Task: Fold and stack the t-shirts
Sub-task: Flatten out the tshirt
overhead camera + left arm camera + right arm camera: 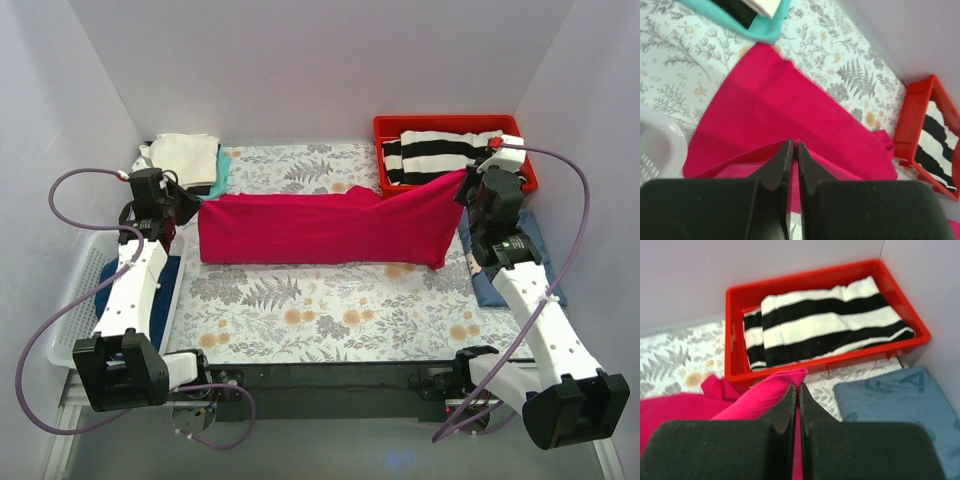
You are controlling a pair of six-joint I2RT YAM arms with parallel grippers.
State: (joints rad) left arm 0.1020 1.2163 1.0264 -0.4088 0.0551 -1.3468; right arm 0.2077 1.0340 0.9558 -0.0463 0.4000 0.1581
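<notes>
- Cloth of the crimson-red t-shirt (320,228) stretches folded across the floral table (300,300).
- My left gripper (794,148) pinches its left edge.
- My right gripper (798,388) pinches its raised right corner near the red bin (731,330).

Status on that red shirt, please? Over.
Left gripper and right gripper shut on red t-shirt, one each end. Shirt stretched over table. Red bin close by right end.

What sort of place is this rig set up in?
Probably a lab test booth, not a home: plain white walls box in a floral-covered table, with a red bin, a white basket and a red tee mid-fold.
</notes>
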